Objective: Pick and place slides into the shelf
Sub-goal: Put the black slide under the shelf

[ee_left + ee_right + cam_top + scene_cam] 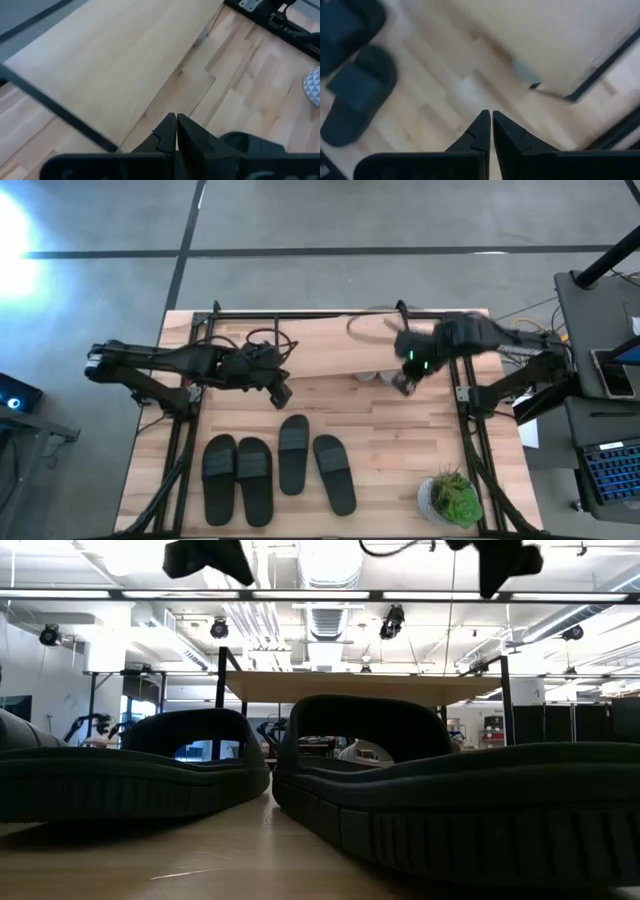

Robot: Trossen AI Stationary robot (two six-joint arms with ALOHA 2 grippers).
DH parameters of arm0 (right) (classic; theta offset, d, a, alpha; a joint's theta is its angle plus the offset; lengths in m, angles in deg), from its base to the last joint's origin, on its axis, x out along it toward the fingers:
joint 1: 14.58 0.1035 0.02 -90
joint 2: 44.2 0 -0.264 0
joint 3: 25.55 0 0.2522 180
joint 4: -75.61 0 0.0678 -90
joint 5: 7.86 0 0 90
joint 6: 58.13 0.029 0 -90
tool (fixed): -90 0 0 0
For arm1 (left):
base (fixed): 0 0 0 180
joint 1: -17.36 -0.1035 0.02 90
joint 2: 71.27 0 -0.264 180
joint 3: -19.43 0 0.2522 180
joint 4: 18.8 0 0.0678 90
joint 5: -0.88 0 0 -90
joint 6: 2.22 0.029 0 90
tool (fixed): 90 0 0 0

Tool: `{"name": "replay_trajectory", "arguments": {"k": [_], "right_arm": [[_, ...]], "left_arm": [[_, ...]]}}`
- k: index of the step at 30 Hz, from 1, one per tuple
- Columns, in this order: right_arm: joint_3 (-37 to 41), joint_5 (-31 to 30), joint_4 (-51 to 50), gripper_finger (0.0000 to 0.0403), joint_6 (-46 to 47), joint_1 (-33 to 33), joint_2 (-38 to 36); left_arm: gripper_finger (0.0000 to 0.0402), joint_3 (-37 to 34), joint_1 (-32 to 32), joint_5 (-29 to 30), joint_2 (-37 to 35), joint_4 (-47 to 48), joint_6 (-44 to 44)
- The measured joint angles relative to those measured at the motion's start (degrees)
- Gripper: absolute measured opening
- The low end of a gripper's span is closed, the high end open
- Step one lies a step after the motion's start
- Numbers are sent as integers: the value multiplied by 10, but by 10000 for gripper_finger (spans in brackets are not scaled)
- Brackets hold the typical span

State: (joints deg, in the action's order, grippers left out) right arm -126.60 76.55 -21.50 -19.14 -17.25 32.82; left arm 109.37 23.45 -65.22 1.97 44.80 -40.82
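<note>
Black slides [440, 790] looming close, shelf [345, 687] half hidden behind, both claws pressed together.

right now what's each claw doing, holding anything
left claw: closed, empty, above the table near the shelf.
right claw: closed, empty.

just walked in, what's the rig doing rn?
Nothing is held. Four dark slides lie on the table in front of the shelf, whose top is bare. The left pincer, shut, hangs by the shelf's front edge; the right pincer, shut too, hovers near its right end. A potted plant stands front right.
</note>
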Motion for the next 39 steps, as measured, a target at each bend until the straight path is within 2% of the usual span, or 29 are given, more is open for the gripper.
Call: {"name": "replay_trajectory", "arguments": {"k": [3, 8, 12, 16, 22, 26, 28, 31, 35, 39], "right_arm": [[8, -30, 3, 12, 64, 89, 11], [40, -37, 19, 12, 161, 203, 32], [88, -20, 63, 12, 234, 248, 54], [127, 20, 172, 13, 268, 284, 80], [119, 24, 294, 22, 356, 331, 140], [78, -16, 355, 67, 391, 344, 198], [43, -40, 397, 97, 361, 350, 235], [-36, -90, 379, 135, 295, 363, 307], [-176, -151, 230, 154, 280, 376, 404], [-326, -243, 58, 153, 255, 392, 507]], "left_arm": [[0, -15, 2, 0, -21, -5, -7], [0, -42, 5, 4, -53, -12, -16], [0, -65, 5, 4, -70, -11, -16], [0, -78, 4, 4, -86, -13, -17], [0, -105, 4, 6, -123, -5, -28], [0, -121, 4, 6, -153, 23, 4], [0, -134, 4, 3, -172, 48, 17], [0, -155, 4, 2, -200, 73, 39], [0, -195, 4, -1, -242, 83, 50], [0, -233, 4, -43, -286, 82, 77]]}}
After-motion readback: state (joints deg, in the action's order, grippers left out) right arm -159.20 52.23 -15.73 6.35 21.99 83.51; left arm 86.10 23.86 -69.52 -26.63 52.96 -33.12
